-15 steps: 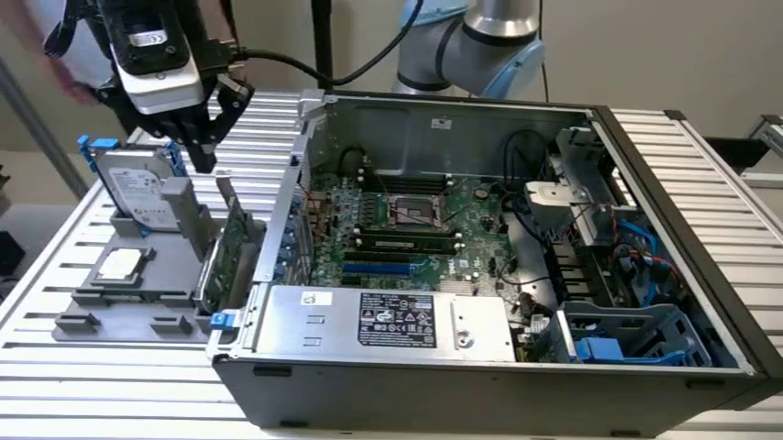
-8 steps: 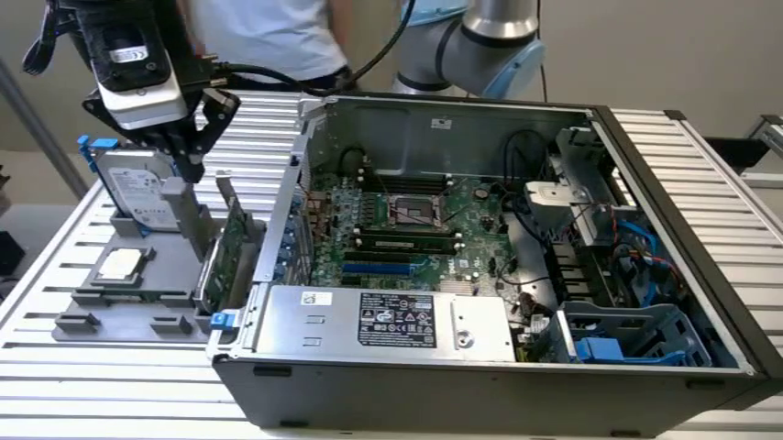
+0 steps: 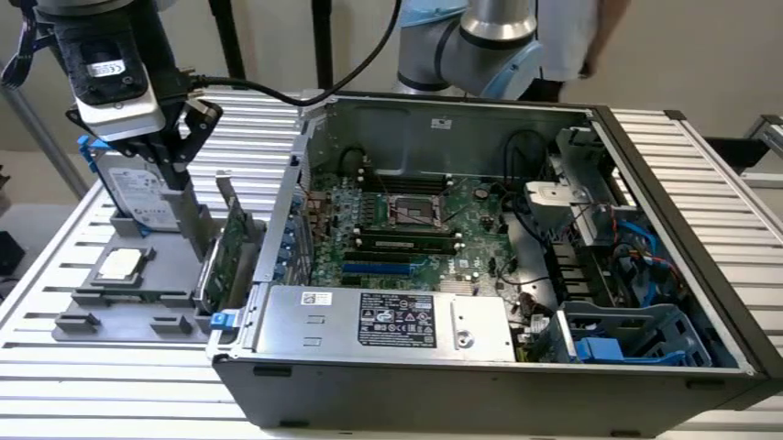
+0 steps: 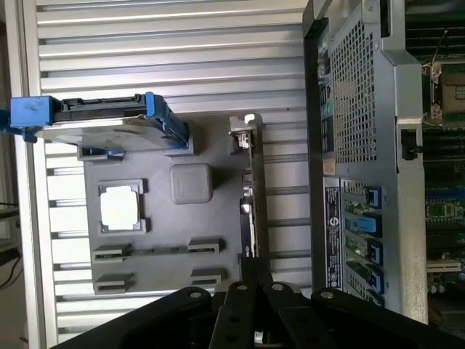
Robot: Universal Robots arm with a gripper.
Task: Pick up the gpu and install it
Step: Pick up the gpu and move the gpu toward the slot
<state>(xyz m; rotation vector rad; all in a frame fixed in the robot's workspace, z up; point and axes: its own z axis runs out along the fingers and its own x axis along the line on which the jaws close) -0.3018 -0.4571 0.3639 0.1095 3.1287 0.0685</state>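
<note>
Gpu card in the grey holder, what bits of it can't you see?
Wrist view: the gpu is edge-on, so its flat faces are hidden.
Wrist view: one end lies behind the gripper.
Exterior view: its lower edge sits hidden in the grey holder.

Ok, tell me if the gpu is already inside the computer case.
No, the gpu stands on edge in the grey tray outside the case.

Even bright light, perhaps overhead; the ribbed white metal table (image 3: 110, 385) glares lower left, the grey computer case (image 3: 490, 385) shadowed inside.
</note>
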